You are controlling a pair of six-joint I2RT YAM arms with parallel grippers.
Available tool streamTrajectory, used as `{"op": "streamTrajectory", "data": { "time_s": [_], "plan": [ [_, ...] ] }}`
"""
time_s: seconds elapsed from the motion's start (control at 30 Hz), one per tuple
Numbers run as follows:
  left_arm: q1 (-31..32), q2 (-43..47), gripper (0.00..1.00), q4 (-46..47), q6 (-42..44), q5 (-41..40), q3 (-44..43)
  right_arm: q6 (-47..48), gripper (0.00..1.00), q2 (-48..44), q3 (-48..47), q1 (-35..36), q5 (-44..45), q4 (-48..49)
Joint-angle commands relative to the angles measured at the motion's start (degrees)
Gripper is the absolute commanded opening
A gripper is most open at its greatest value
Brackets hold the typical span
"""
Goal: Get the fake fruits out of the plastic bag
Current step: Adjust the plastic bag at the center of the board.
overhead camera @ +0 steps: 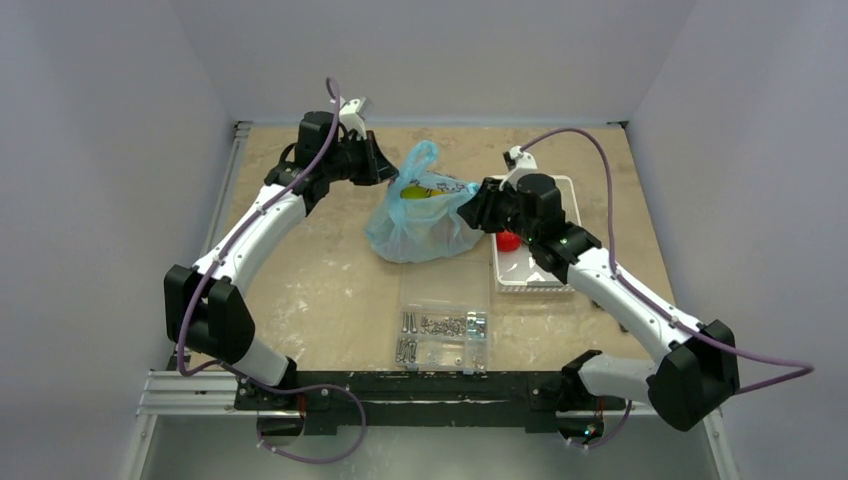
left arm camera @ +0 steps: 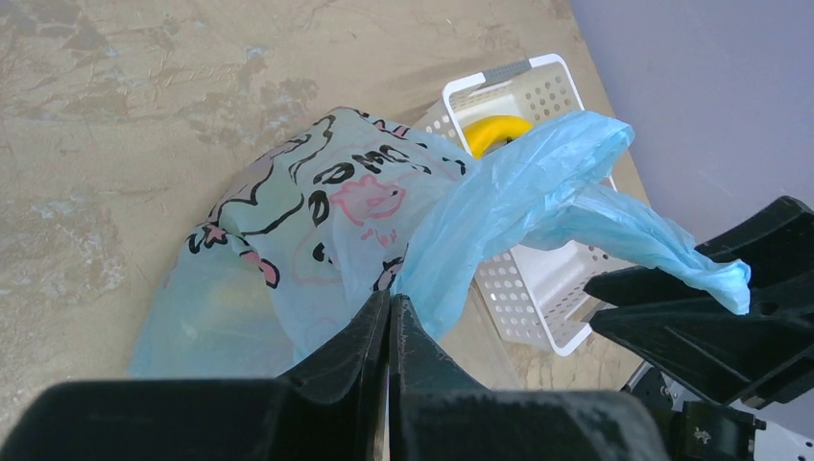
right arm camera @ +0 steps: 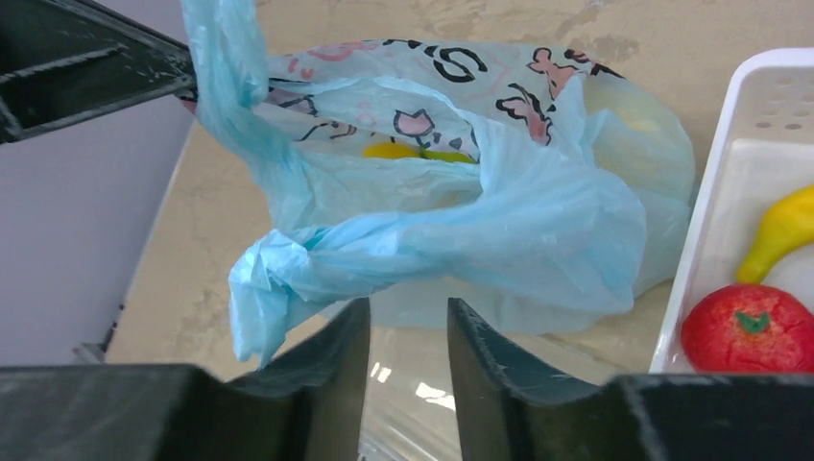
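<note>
- Left gripper (left arm camera: 389, 322), black, is clamped on the thin light-blue printed plastic bag (left arm camera: 317, 221), which lies mid-table beside the white slotted basket (right arm camera: 730, 192).
- Right gripper (right arm camera: 408, 336) has its fingers apart and empty, at the bag's mouth.
- Done: glossy red fruit (right arm camera: 749, 327) and yellow banana-shaped fruit (right arm camera: 782, 230) lie in the basket.
- To do: yellow and green fruits (right arm camera: 389, 151) show inside the bag.

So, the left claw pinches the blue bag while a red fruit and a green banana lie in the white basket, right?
No: the banana in the basket is yellow, not green, as the right wrist view shows; the rest holds.
</note>
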State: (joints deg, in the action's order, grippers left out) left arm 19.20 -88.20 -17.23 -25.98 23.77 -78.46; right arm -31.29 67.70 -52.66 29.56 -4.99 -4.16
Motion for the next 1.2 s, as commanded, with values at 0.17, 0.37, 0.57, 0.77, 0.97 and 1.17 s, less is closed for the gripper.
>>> {"op": "streamTrajectory", "data": {
  "time_s": [0.17,0.37,0.57,0.77,0.97,1.17],
  "plan": [
    [0.13,2.97,0.00,4.22,-0.30,1.55,0.23,13.96,0.74,8.99,-18.06,2.88,12.82,-12.66],
    [0.49,4.02,0.00,2.75,1.32,-1.03,0.01,18.99,0.80,8.02,-19.95,3.68,23.92,-13.58],
    [3.54,6.53,0.22,-0.33,7.28,-7.59,-0.38,20.50,0.80,9.07,-22.83,3.69,27.93,-15.17],
    [14.07,11.82,0.85,5.19,18.27,-22.75,3.59,21.43,0.66,9.88,-23.12,3.71,22.09,-12.20],
    [18.68,7.74,0.99,9.52,21.74,-28.87,1.47,20.98,0.70,10.73,-22.95,3.59,18.62,-8.54],
    [19.29,-0.09,0.99,9.89,23.82,-38.11,-6.14,19.68,0.64,11.34,-21.40,3.63,19.31,-6.10]
  ]
}}
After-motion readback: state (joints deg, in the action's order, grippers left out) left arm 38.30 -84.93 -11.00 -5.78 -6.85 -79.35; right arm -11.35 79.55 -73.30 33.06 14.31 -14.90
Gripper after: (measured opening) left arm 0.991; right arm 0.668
